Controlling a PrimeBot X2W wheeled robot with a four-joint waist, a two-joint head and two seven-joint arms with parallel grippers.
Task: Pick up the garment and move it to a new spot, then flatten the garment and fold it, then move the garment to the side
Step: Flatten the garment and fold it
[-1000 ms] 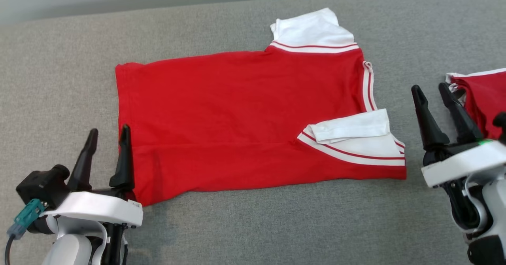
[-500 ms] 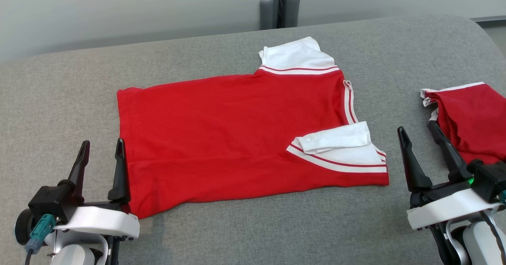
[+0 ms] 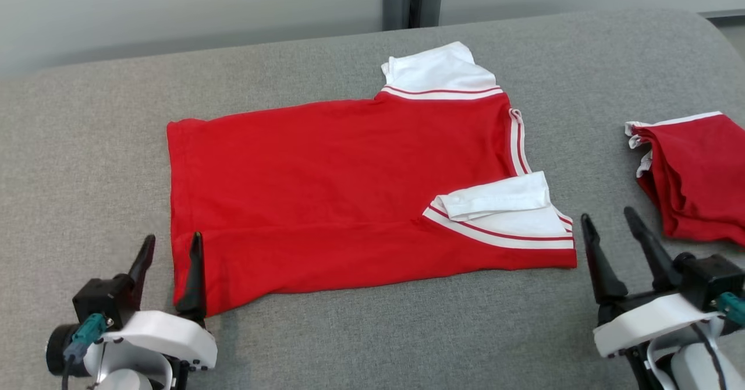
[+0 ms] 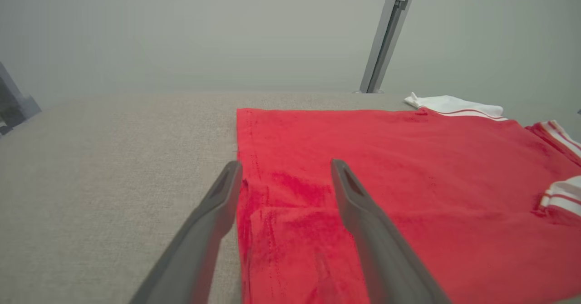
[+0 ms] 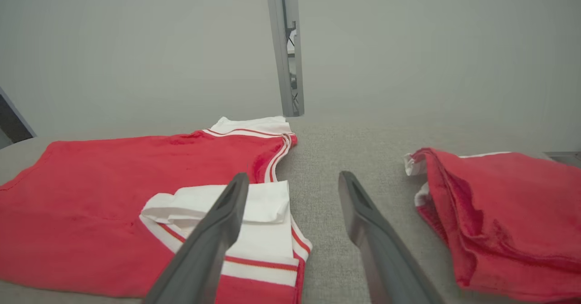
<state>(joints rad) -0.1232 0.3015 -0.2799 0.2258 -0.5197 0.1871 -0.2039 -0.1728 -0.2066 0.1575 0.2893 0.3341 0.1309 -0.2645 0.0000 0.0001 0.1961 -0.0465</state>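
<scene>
The red shirt (image 3: 349,192) lay flat in the middle of the gray padded table (image 3: 87,145), with its white sleeves toward the right. The left gripper (image 3: 174,237) sat at the shirt's near left corner, fingers spread and empty, one over the hem and the other over bare table. The right gripper (image 3: 606,214) was just right of the shirt's near right corner, fingers also spread, holding nothing. A second red garment (image 3: 692,174) lay folded at the right.
</scene>
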